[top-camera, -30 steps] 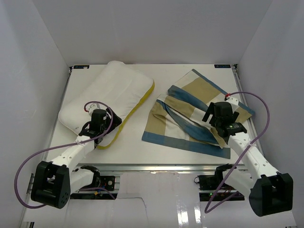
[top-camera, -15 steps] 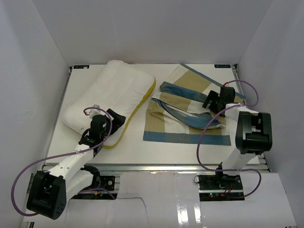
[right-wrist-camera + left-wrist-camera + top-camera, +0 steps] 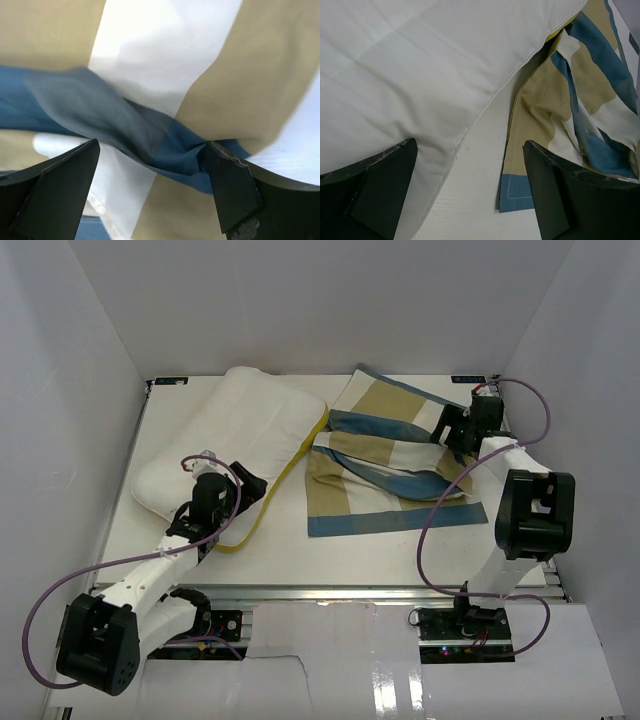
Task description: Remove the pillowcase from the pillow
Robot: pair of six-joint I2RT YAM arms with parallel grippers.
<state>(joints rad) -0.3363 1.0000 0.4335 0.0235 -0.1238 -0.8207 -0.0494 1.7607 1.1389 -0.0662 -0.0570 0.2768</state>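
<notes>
Evidently done stripping; leaves the checked pillowcase [image 3: 385, 475] rumpled at right, just beside the bare white pillow [image 3: 235, 435]; poises the left gripper [image 3: 469, 150] spread above the pillow's near corner, probably to steady it; hangs the right gripper [image 3: 152, 147] spread over a blue fold, pinching nothing.

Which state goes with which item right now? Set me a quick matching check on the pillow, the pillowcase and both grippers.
Items:
1. pillow
2. pillowcase
3. left gripper
4. right gripper

States:
a. open, over a blue fold of checked fabric
b. bare white, on the left half of the table
c. open, at the near edge of the white cushion
d. rumpled, on the right half of the table

Pairs: 1-b, 2-d, 3-c, 4-a
</notes>
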